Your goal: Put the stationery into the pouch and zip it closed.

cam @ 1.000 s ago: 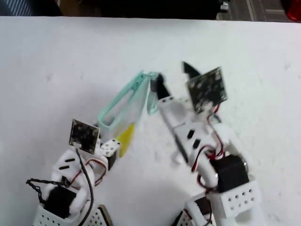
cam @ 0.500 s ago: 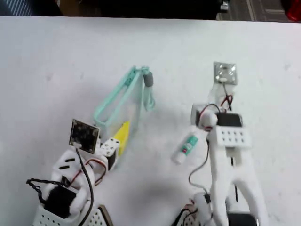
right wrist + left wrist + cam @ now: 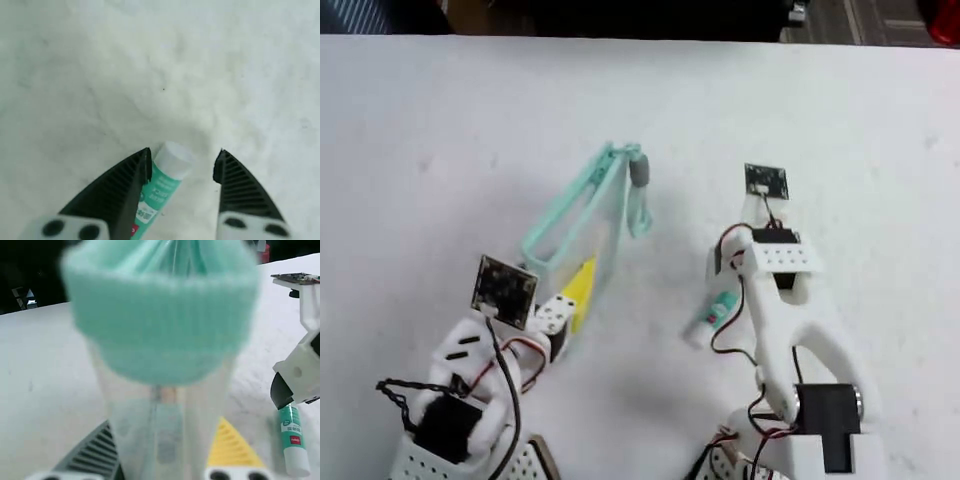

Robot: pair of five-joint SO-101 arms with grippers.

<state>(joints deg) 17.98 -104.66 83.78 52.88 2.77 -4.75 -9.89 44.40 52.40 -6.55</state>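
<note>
High view, table [image 3: 420, 120]: white surface with both arms at its near edge, the pouch between them and the far side.
Pouch [image 3: 585, 215]: clear, with a teal zip rim, standing on edge and slanting away from the left arm; seen from above the rim forms a long open loop. A grey zip pull [image 3: 641, 172] sits at its far end.
Left gripper [image 3: 165, 440]: clamped on the near end of the pouch [image 3: 160, 330], with the grey finger on one side and the yellow finger [image 3: 582, 285] on the other.
Right gripper [image 3: 183, 154]: pointed down at the table, jaws spread fairly wide and holding nothing.
Glue stick [image 3: 162, 182]: green and white, lying flat on the table to the right of the pouch and well apart from it. Its white cap end lies between the right jaws, closer to one; I cannot tell whether it touches that jaw. The left wrist view shows the glue stick [image 3: 292, 440] beside the pouch, just under the right arm's black jaw.
</note>
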